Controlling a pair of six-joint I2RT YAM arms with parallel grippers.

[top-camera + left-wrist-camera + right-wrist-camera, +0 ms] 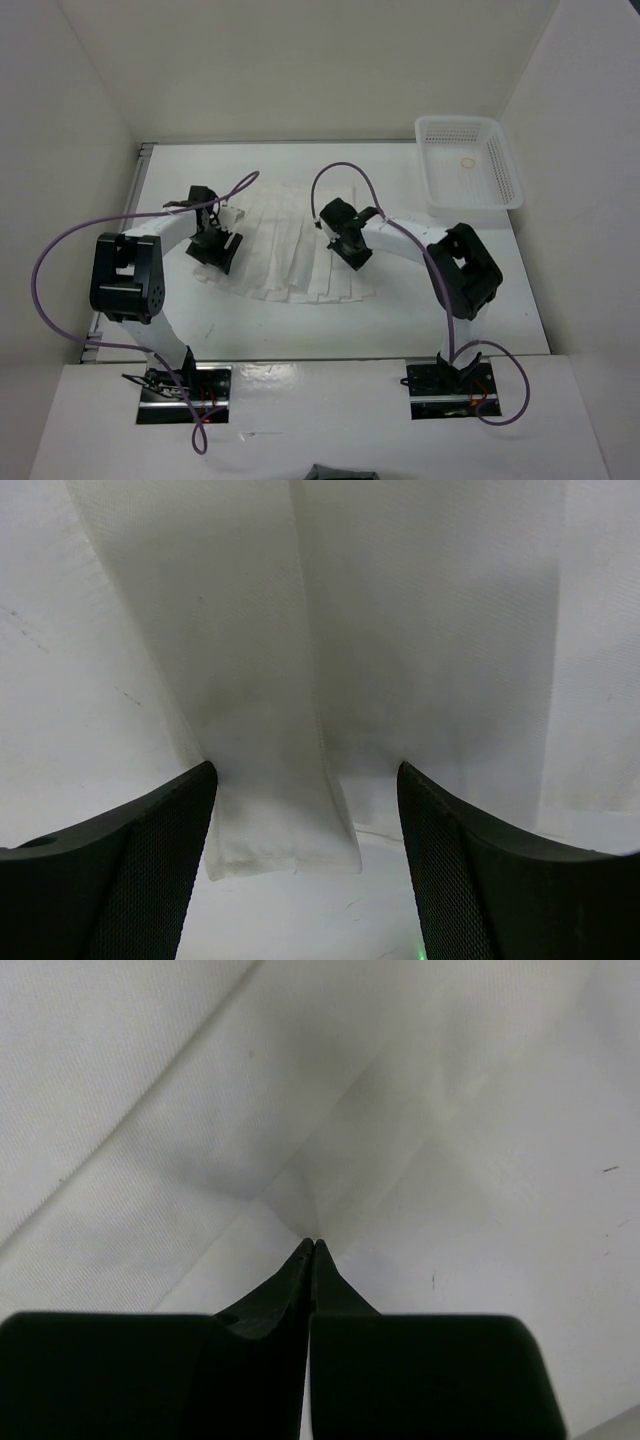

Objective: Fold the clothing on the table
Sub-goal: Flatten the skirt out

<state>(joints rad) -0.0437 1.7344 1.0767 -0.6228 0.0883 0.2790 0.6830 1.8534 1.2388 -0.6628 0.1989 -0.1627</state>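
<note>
- As it lies spread flat on the table [300,325], the pleated white clothing [290,255] sits mid-table between our two arms, fanned out, with its pleat lines running roughly away from us.
- We judge it light, thin and limp. A small pinch should lift it, but the pleats may splay or slide over one another. We would take hold at a hem edge or corner, not in the middle of a panel.
- Our right gripper [313,1244] is fully closed on the garment's right part. Its tips meet where creases gather to a peak, so we take it that a thin pinch of cloth is caught there.
- Our left gripper [305,775] stands wide apart with nothing held, its fingers straddling the hem end of one pleat at the garment's left edge.
- A white lattice basket [470,160] stands well apart in the far right corner.
</note>
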